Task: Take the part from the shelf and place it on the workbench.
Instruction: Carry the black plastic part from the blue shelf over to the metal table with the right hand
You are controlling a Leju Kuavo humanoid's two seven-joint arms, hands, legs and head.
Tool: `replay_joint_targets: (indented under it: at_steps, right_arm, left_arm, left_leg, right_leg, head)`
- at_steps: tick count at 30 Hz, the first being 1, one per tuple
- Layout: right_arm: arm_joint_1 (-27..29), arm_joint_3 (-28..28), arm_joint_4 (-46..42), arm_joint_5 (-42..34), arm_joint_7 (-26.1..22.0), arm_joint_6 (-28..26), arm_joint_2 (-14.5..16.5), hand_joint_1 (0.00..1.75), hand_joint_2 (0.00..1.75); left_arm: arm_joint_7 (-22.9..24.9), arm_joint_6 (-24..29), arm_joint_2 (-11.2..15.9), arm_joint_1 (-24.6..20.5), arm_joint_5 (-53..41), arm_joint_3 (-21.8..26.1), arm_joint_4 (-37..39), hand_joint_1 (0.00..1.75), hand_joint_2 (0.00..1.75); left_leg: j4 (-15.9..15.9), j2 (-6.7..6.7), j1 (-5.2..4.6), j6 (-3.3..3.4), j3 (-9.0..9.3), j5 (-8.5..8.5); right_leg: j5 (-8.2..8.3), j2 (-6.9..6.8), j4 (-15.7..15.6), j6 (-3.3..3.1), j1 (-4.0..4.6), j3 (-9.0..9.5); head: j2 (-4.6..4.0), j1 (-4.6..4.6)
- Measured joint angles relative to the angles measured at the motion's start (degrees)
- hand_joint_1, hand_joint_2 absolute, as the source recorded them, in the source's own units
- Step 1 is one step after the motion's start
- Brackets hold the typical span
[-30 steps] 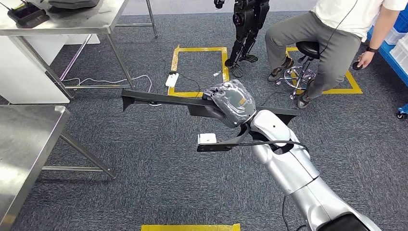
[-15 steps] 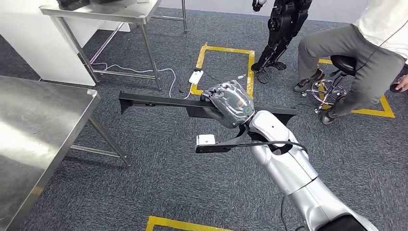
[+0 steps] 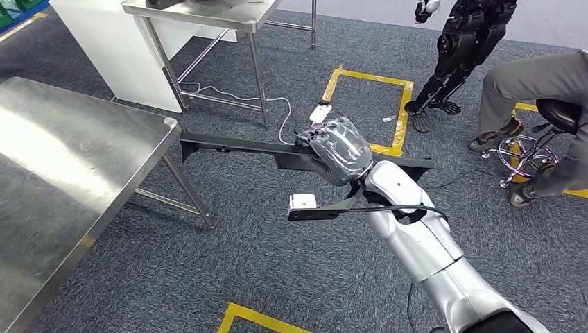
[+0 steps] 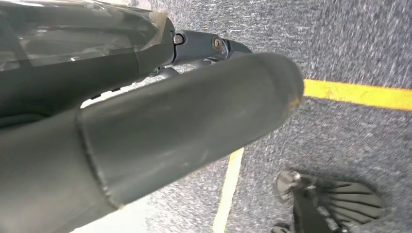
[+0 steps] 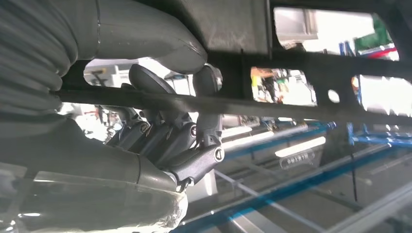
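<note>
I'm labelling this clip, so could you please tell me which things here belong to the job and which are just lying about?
Part of the job:
- long black part, held by the right hand
- steel workbench, where it goes

Just lying about:
- second steel table
- white power strip and cable
- yellow floor tape
- black robot legs
- seated person on a stool

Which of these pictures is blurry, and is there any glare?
Left wrist view: the carpet and yellow tape line look streaked with blur. Head view: mostly sharp, with a bright glare patch on the steel workbench. Right wrist view: backlit, so the black part and the right hand look dark.
</note>
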Motion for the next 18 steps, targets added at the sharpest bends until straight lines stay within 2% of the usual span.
replay_joint_targets:
  at_steps: [1,2,3,4,5,6,8,9,10,12,13,15,16,18]
  right_arm:
    - [-0.1,0.0,0.0,0.0,0.0,0.0,0.0,1.71,1.75]
    - [-0.1,-0.1,0.0,0.0,0.0,0.0,0.0,1.71,1.75]
    - [-0.1,-0.1,0.0,0.0,0.0,0.0,-0.1,1.71,1.75]
    - [0.0,-0.1,0.0,0.0,0.0,0.0,-0.1,1.71,1.75]
    - [0.0,-0.1,0.0,0.0,0.0,0.0,-0.1,1.71,1.75]
    - [0.0,-0.1,0.0,0.0,0.0,0.0,0.0,1.71,1.75]
    - [-0.1,-0.1,0.0,0.0,0.0,0.0,0.0,1.71,1.75]
    - [-0.2,-0.1,-0.1,0.0,0.0,0.0,0.0,1.71,1.75]
    - [-0.2,-0.1,-0.1,0.0,0.0,0.0,0.1,1.71,1.75]
    - [-0.2,-0.1,-0.1,0.1,0.0,0.0,0.2,1.71,1.75]
    - [-0.2,-0.1,-0.1,0.1,0.0,0.0,0.3,1.71,1.75]
    - [-0.2,-0.2,-0.2,0.1,0.0,0.0,0.4,1.71,1.75]
    - [-0.3,-0.2,-0.2,0.1,0.0,0.1,0.3,1.71,1.75]
    - [-0.1,-0.2,-0.2,0.1,0.0,0.1,0.2,1.71,1.75]
  left_arm:
    - [0.0,0.0,0.0,-0.1,0.0,0.0,0.0,0.0,0.0]
    - [-0.1,0.0,0.0,-0.1,-0.1,0.0,0.0,0.0,0.0]
    - [-0.1,0.0,0.0,-0.1,-0.1,0.0,0.0,0.0,0.0]
    - [-0.1,-0.1,-0.1,-0.1,-0.1,0.0,0.0,0.0,0.0]
    - [-0.1,-0.1,-0.1,-0.1,-0.1,0.0,0.0,0.0,0.0]
    - [-0.1,-0.1,-0.1,-0.1,-0.1,0.0,0.0,0.0,0.0]
    - [-0.1,-0.1,0.0,-0.1,-0.1,0.0,0.0,0.0,0.0]
    - [-0.1,-0.1,0.0,-0.2,-0.1,0.0,0.0,0.0,0.0]
    - [-0.1,-0.1,0.0,-0.2,-0.1,0.0,0.0,0.0,0.0]
    - [-0.1,-0.1,0.1,-0.2,-0.1,0.0,0.0,0.0,0.0]
    - [-0.1,-0.1,0.1,-0.2,-0.1,0.0,0.0,0.0,0.0]
    - [-0.1,0.0,0.0,-0.2,-0.1,0.0,0.0,0.0,0.0]
    - [-0.1,0.0,0.0,-0.3,-0.1,0.0,0.0,0.0,0.0]
    - [-0.2,0.0,0.0,-0.4,-0.1,0.0,0.0,0.0,0.0]
  left_leg:
    - [3.6,1.61,-0.04,-0.18,-1.73,-1.77]
    - [7.5,2.47,0.04,-0.3,-3.7,-3.43]
    - [10.6,2.88,0.11,-0.33,-5.28,-4.47]
    - [11.6,3.01,0.14,-0.28,-5.84,-4.38]
    - [10.5,3.15,0.13,-0.14,-5.3,-3.35]
    - [7.4,3.46,0.07,0.09,-3.67,-1.67]
    - [-0.3,5.71,-0.46,0.81,0.54,1.12]
    - [-2.8,6.59,-0.81,1.14,1.84,1.7]
    - [-4.0,7.11,-1.16,1.43,2.42,1.78]
    - [-4.5,5.99,-1.31,1.94,2.57,1.96]
    - [-5.0,5.4,-1.18,2.2,2.88,2.22]
    - [-5.9,4.43,-0.73,2.74,3.6,2.81]
    - [-6.1,3.99,-0.62,2.84,3.7,2.93]
    - [-6.1,2.76,-0.48,2.95,3.69,2.99]
  right_leg:
    - [-0.09,-0.6,0.0,-0.34,0.21,0.04]
    - [-0.18,-1.28,0.0,-0.64,0.44,0.05]
    - [-0.27,-2.01,0.0,-0.79,0.63,0.07]
    - [-0.34,-2.69,0.0,-0.88,0.78,0.08]
    - [-0.4,-3.36,0.0,-0.96,0.92,0.12]
    - [-0.48,-3.99,0.0,-1.04,1.04,0.2]
    - [-0.69,-5.12,0.0,-1.01,1.38,0.41]
    - [-0.81,-5.62,0.0,-0.91,1.52,0.49]
    - [-0.91,-6.13,-0.1,-0.75,1.61,0.55]
    - [-1.09,-7.02,-0.3,-0.37,1.71,0.76]
    - [-1.28,-6.61,-0.1,-0.15,1.7,0.74]
    - [-2.24,-4.21,1.6,0.1,1.66,0.15]
    - [-3.15,-2.65,3.8,0.06,1.45,-0.85]
    - [-5.62,-1.17,10.3,0.01,1.1,-4.06]
  head:
    - [0.0,-0.14]
    - [0.0,-0.24]
    - [0.0,-0.23]
    - [0.0,-0.22]
    - [0.0,-0.23]
    - [0.0,-0.22]
    - [0.0,-0.18]
    - [0.0,-0.19]
    - [0.0,-0.18]
    - [0.0,-0.2]
    - [0.0,-0.15]
    - [0.0,-0.14]
    - [0.0,-0.04]
    - [0.0,0.1]
